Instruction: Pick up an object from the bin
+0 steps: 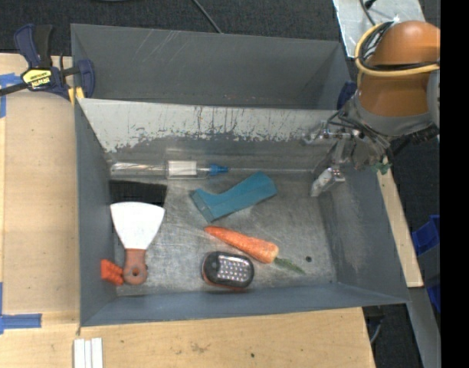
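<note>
My gripper (325, 182) hangs inside the grey bin (219, 67), close to one side wall.

Whether my hand is open or clenched I cannot tell from this angle. Nearest to it, toward the bin's middle, lies a teal wedge-shaped block (234, 195). An orange carrot (243, 243) lies below that in the view, with what looks like a small black keypad device (227, 271) just beside it. A white scraper (136, 232) and a clear tube (181, 169) lie well apart from my hand, across the floor.

A teal wedge (234, 196) lies flat, left of the gripper (326, 181). Lower-left of the gripper, an orange carrot (242, 243) lies slanted.
</note>
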Available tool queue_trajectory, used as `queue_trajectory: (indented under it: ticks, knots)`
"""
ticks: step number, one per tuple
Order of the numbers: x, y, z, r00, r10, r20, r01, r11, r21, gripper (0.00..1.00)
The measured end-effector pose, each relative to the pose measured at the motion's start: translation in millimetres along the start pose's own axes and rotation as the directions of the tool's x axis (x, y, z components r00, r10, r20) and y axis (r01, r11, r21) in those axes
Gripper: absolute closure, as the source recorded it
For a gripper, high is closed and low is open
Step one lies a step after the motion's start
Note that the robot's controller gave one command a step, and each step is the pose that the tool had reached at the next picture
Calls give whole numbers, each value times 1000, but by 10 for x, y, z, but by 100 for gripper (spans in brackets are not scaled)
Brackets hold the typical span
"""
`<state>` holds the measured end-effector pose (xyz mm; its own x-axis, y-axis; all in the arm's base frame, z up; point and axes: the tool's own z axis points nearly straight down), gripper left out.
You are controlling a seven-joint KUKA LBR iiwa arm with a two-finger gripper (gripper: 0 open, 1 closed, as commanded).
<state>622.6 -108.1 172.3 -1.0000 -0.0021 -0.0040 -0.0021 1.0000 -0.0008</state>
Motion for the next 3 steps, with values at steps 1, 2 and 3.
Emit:
queue_trajectory:
  ticks: [1,2,3]
  knots:
    - [0,0,0,1000,0,0,0,1000,0,0]
    - [37,233,336,997,-82,7,82,997,3,0]
    - [0,967,185,1000,-14,-2,14,1000,-1,0]
